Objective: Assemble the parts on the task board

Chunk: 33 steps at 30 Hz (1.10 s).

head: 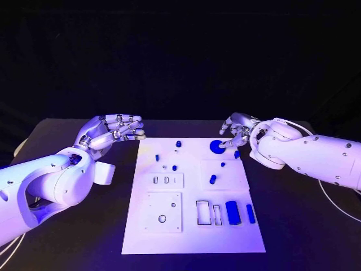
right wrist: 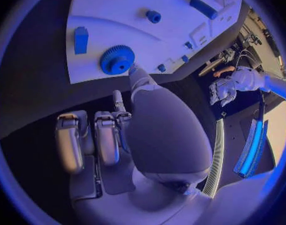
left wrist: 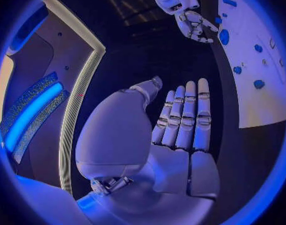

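Currently: flat white task board (head: 193, 237) mid black matte desk (head: 66, 135), small blue parts on it, toothed round gear (head: 218, 146) at far edge. Right hand (head: 236, 131) beside gear, fingers curled, holding nothing. Left hand (head: 111, 131) empty, fingers loosely apart.

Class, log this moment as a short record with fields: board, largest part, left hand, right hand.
board: white task board on the black table
largest part: thick blue block at the board's near right
left hand: left hand beside the board's far left corner, fingers apart, holding nothing
right hand: right hand by the gear; contact unclear
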{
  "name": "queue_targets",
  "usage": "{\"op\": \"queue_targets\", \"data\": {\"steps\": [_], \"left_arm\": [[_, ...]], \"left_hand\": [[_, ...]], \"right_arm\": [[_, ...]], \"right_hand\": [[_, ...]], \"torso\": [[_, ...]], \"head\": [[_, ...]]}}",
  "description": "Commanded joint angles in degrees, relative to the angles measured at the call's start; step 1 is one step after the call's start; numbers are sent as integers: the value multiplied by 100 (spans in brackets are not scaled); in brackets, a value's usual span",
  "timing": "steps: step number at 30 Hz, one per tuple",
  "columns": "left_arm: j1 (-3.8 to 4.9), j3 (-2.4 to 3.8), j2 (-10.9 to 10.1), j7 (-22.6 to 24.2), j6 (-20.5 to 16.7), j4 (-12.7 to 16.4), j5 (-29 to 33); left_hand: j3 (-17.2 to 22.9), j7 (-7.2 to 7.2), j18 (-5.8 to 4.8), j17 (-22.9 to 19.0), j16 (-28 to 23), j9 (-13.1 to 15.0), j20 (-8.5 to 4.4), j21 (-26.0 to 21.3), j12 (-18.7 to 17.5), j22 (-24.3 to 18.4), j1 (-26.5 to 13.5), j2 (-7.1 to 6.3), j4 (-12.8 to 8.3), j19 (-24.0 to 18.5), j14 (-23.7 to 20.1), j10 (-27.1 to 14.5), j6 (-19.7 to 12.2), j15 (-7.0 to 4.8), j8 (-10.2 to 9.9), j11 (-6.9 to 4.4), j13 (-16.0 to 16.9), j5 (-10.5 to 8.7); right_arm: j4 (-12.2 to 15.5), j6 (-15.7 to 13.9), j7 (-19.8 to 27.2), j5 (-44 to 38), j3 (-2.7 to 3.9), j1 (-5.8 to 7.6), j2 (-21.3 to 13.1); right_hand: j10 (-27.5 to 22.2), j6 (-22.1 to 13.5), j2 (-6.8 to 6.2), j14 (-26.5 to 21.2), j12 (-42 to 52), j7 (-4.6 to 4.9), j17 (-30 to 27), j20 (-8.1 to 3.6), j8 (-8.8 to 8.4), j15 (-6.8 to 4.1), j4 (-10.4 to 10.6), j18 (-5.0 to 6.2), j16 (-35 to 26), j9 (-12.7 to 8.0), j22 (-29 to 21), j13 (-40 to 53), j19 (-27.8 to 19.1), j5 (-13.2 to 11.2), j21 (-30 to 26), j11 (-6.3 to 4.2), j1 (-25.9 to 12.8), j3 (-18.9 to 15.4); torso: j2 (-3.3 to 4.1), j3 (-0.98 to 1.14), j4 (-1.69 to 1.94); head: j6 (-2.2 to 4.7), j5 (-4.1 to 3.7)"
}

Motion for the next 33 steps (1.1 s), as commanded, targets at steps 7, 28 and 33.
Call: {"op": "queue_targets", "data": {"steps": [7,28,33], "left_arm": [[6,5,18,43,122,-8,35],[6,5,26,38,126,-28,35],[6,5,23,34,128,-30,35]], "left_hand": [[30,46,17,6,-38,-5,8,-11,-17,-6,-71,-7,6,-45,-30,27,-1,9,-35,25,-1,18],[42,44,18,16,-42,-4,10,-9,-21,-7,-84,-4,2,-46,-28,36,3,9,-33,24,0,18],[42,44,18,16,-42,-4,10,-9,-21,-7,-84,-4,2,-46,-28,36,3,9,-33,24,0,18]], "right_arm": [[-238,287,-99,-3,-9,-86,162],[-393,352,-156,-32,-23,-171,340],[-433,388,-162,-26,-26,-179,355]], "right_hand": [[604,-6,50,602,76,11,1505,49,95,37,-6,-66,18,10,1506,1503,600,155,22,44,-106,-4],[604,134,153,602,76,-16,1505,44,186,24,-10,-66,18,11,1506,1503,600,269,22,21,-68,125],[604,237,282,602,76,-35,1505,30,190,8,1,-66,18,-15,1506,1503,600,303,22,3,-90,268]], "torso": [[-6,-12,13],[-8,-10,2],[-9,-16,5]], "head": [[-31,-5],[-90,22],[-99,17]]}}
